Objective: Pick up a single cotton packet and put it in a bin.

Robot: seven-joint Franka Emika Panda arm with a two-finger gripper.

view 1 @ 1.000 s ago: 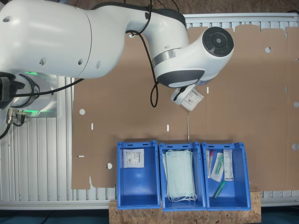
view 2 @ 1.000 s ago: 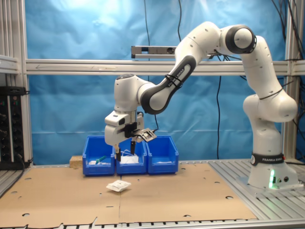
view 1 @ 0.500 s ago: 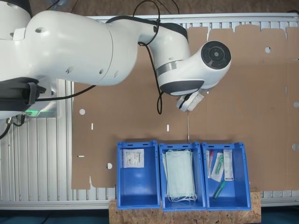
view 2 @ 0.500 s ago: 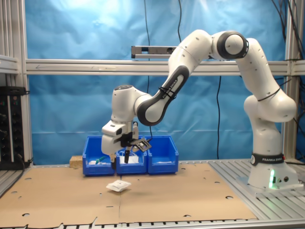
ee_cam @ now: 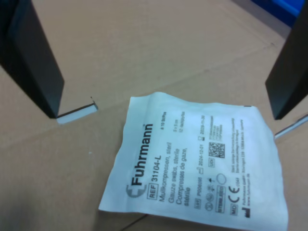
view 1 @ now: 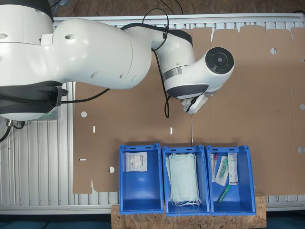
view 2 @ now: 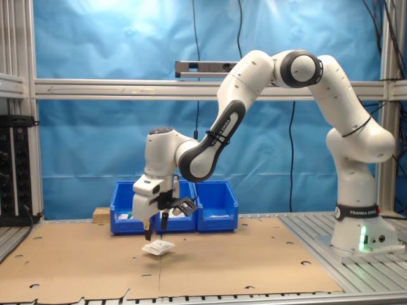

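— Surface? Brown cardboard sheet [view 2: 191, 260] over the bench, blue backdrop behind.

— Gripper? Gripper [ee_cam: 163, 72] spread wide, nothing between its dark fingers [ee_cam: 33, 57]; in the second exterior view it [view 2: 154, 229] hangs low, just above the cotton packet [view 2: 158, 247].

— Packet? White, printed, lying flat on the cardboard in the wrist view [ee_cam: 202, 168]; contact with the fingers appears nil, though hard to judge.

— Bins? Three blue; the bin [view 1: 141, 179] at the first exterior view's left holds one white packet [view 1: 135, 161], well apart from the gripper.
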